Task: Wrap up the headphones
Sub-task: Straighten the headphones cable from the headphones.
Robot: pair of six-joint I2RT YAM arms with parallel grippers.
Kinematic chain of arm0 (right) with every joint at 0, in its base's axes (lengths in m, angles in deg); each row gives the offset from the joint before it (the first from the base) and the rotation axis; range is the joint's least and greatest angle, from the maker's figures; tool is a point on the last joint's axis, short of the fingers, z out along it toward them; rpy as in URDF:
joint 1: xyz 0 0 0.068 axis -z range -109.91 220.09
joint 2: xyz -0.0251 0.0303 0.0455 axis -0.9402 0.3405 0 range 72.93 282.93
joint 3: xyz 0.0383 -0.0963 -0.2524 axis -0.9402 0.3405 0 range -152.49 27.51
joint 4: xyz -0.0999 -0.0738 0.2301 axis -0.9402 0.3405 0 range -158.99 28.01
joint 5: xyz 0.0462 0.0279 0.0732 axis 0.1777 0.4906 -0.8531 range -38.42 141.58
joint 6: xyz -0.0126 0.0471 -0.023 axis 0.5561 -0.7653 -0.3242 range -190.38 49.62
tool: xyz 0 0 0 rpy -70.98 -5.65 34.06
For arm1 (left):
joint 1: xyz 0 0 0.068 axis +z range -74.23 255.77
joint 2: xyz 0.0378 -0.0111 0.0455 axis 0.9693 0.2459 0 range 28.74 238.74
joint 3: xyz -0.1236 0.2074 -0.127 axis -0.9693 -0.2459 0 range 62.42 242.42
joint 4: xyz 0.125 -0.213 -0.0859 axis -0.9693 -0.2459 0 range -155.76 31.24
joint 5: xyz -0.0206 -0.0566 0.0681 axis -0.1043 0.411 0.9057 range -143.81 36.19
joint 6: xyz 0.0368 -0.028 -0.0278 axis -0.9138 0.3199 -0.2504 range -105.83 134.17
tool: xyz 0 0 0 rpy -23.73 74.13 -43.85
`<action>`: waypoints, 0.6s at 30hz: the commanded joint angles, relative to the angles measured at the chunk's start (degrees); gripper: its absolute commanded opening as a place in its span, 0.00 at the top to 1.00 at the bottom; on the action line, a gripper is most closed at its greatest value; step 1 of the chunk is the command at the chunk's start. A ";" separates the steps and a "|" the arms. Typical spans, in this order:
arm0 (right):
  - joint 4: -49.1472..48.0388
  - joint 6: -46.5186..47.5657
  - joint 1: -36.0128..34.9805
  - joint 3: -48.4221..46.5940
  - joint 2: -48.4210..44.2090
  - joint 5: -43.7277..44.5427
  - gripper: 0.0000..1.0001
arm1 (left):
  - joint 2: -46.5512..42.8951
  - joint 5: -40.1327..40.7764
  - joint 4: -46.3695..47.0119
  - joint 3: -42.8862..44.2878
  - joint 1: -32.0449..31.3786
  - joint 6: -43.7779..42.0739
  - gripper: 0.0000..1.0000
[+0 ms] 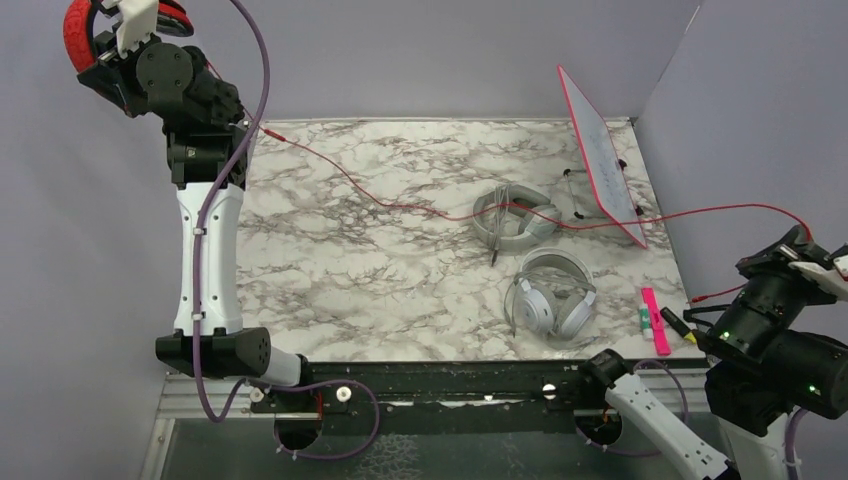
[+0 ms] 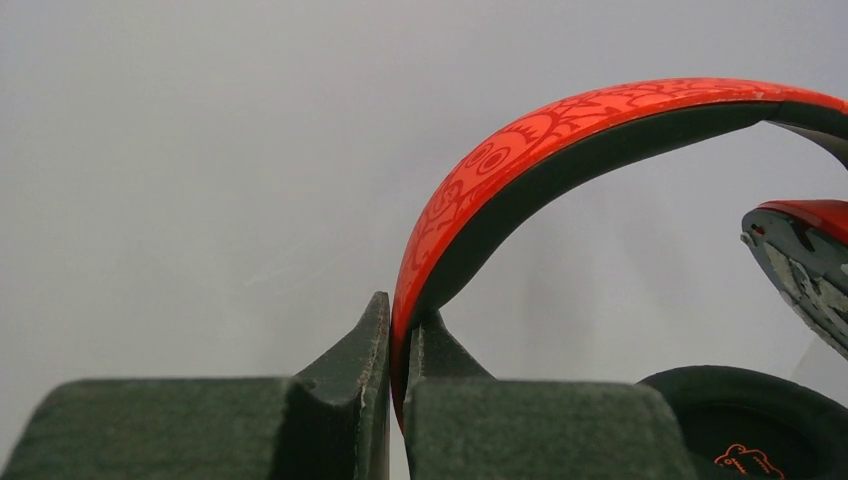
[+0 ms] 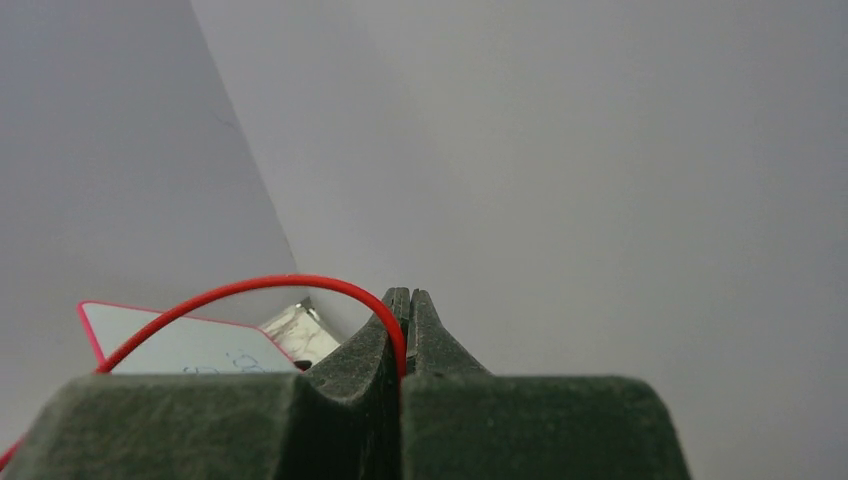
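A white tabletop veined in grey marble sits boxed in by plain pale grey walls at back and sides, evenly, softly lit.

The red-and-black headset is held high at the far left, its patterned red headband nipped in the left gripper. Its red cable runs rightward over the light grey headset, which lies flat, and ends pinched in the right gripper. The white-silver headset lies just nearer.
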 commanded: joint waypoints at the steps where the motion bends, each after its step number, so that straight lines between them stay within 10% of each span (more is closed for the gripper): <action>1: -5.72 9.17 -0.86 -3.50 -0.20 -2.35 0.99 | -0.10 -1.81 -1.22 2.09 0.87 7.31 1.00; 8: 27.02 -17.75 -1.27 -12.44 9.27 -29.57 0.99 | -1.41 -24.56 -26.26 7.95 0.88 33.64 1.00; 18: 23.77 -37.66 -1.26 -10.68 36.02 -96.55 0.99 | -0.50 -69.00 -39.88 4.59 0.87 50.30 1.00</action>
